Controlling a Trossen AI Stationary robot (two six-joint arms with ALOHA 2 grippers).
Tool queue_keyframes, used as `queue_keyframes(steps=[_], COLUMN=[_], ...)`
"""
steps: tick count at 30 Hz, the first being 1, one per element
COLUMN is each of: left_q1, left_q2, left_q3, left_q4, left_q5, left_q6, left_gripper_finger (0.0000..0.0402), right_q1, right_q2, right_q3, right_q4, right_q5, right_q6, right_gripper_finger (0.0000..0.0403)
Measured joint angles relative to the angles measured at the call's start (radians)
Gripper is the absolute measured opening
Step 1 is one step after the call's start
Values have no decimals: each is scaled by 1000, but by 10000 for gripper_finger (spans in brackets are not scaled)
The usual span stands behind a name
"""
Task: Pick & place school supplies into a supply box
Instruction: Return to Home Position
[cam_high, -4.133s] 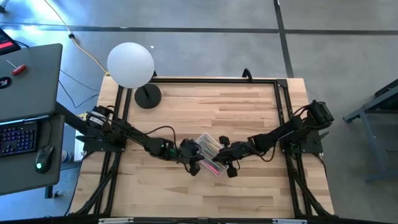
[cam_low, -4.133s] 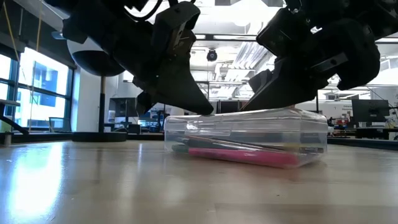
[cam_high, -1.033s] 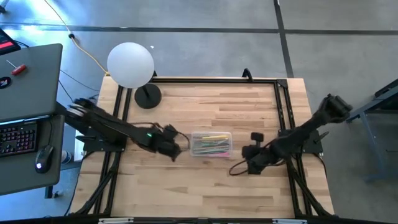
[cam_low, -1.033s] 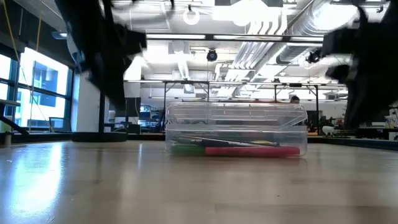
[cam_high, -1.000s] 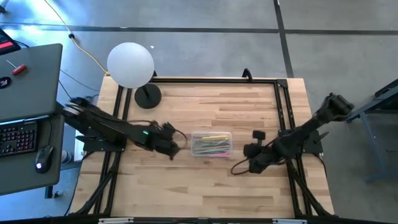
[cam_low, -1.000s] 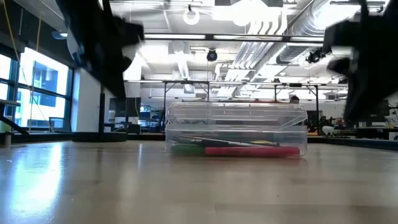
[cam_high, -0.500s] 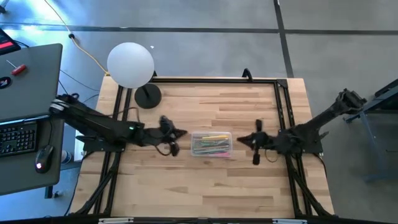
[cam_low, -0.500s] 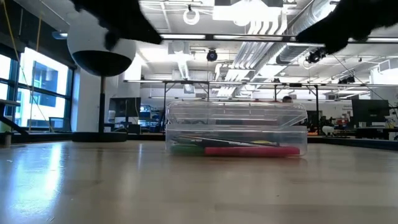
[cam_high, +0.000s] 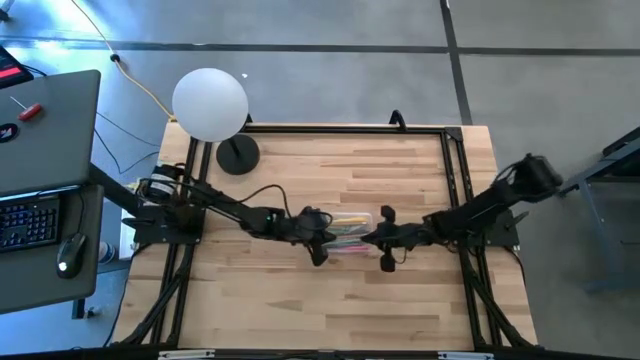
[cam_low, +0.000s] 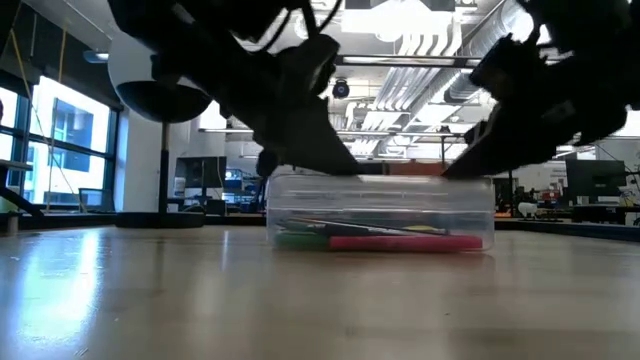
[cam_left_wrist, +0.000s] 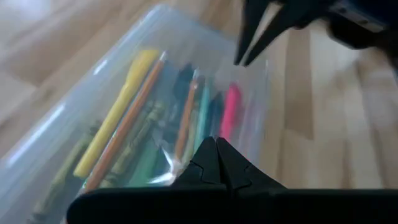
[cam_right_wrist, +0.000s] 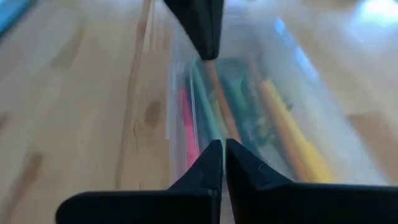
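Note:
The clear supply box (cam_high: 348, 226) lies on the wooden table's middle, lid down, its base flat on the table (cam_high: 400, 170). Inside lie the school supplies (cam_left_wrist: 186, 118): a yellow marker, orange and green pencils and a pink pen (cam_low: 400, 242). My left gripper (cam_high: 328, 238) is shut over the box's left end. My right gripper (cam_high: 370, 238) is shut over its right end. In the low view both tips slant down onto the lid. My left gripper has its shut fingertips (cam_low: 345, 170) on the lid's top near its left end (cam_low: 330, 180), slanting down from the table's left. The box stays flat on the table. My right gripper has its shut fingertips (cam_low: 452, 170) on the lid's top near its right end (cam_low: 470, 182), slanting down from the table's right.
A white globe lamp (cam_high: 210, 103) on a black base (cam_high: 238, 155) stands at the far left corner. A black frame (cam_high: 455, 170) runs along the table's edges. A desk with a keyboard (cam_high: 30, 220) stands off the left side.
Both grippers have swung in from beside the box, the left from the table's left and the right from its right. Each has tipped downward and come down with shut fingers onto the lid. The box has stayed in place.

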Motion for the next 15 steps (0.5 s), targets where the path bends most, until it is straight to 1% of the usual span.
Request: queue_keyframes(steps=[3,6,8,15], left_q1=[-9,-23,-28,-26], left_q2=[0,-3,-3,17], left_q3=[1,3,4,4], left_q4=[-58,-117,-145,-151], left_q5=[-3,-53,-72,-65], left_q6=[-59,-88,-91,-90], left_gripper_finger=[10,10,10,10], right_q1=[0,0,0,-8], right_q2=[85,141,156,161], right_q3=[32,46,46,44], right_q4=[20,31,31,28], right_q5=[1,8,8,0], right_q6=[19,40,51,49], right_gripper_finger=[0,0,0,0])
